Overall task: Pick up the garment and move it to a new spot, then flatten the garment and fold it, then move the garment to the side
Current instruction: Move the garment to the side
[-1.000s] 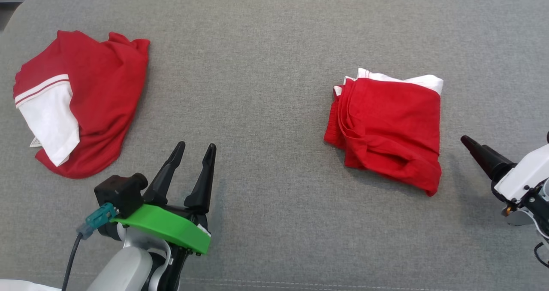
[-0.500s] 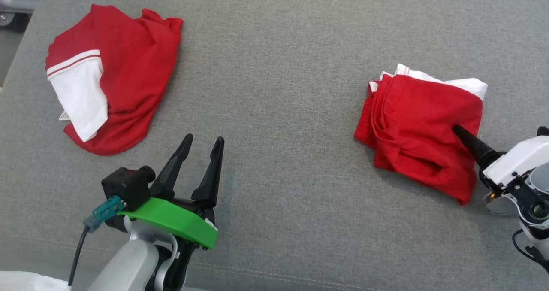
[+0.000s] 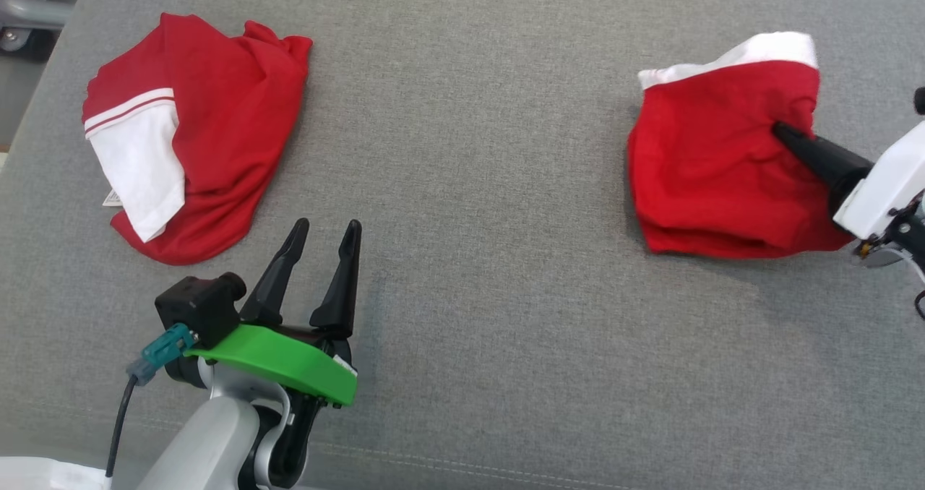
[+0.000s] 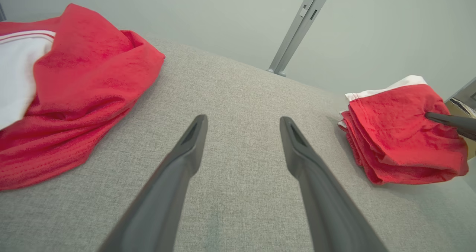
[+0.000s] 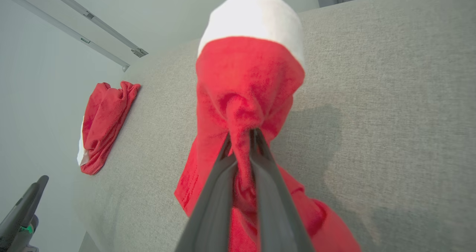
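Crumpled garment [image 3: 217,114] left, folded garment [image 3: 708,165] right

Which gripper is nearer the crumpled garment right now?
Left. The left gripper hovers open close by the crumpled garment, to its right; the right gripper is far across, shut on the folded garment.

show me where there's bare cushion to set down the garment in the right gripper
The widest bare stretch of the gray cushion lies between the crumpled garment at left and the held garment. Also free: the strip nearer the robot, right of the left gripper. Crowded: the left end and by the right gripper.
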Controlling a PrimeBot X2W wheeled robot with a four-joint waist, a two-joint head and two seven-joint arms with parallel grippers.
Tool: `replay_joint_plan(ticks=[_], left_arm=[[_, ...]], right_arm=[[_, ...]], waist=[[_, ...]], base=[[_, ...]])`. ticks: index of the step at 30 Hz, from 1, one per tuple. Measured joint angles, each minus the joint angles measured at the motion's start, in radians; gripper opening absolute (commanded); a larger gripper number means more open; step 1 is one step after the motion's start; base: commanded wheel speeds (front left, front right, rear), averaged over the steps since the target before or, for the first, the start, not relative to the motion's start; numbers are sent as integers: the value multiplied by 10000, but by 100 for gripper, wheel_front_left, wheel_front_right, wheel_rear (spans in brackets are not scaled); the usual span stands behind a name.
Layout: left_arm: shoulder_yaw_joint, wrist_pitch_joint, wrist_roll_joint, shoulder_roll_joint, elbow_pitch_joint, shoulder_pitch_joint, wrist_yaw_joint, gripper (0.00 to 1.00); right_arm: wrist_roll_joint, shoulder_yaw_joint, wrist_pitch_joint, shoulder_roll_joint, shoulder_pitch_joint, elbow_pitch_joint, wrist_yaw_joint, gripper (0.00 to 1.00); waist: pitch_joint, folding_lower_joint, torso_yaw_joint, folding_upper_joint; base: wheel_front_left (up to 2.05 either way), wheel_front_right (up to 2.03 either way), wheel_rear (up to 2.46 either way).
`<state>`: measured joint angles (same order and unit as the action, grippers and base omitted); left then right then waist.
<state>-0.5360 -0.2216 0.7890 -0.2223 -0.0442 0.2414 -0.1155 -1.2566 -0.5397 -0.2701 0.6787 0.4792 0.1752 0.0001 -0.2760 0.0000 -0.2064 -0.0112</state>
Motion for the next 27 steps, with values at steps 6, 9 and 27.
replay_joint_plan(ticks=[6,9,27], left_arm=[[-127,8,0,19,224,5,0,100],[-201,46,-6,69,272,43,0,100],[-364,184,-221,140,439,959,100,100]], right_arm=[[186,48,-750,673,473,274,-476,0],[199,167,-938,863,576,476,-692,0],[972,880,-1599,3103,717,2614,-1239,0]], waist=[[-211,0,185,0],[-426,0,236,0],[-1825,0,190,0]], base=[[0,0,0],[0,0,0],[0,0,0]])
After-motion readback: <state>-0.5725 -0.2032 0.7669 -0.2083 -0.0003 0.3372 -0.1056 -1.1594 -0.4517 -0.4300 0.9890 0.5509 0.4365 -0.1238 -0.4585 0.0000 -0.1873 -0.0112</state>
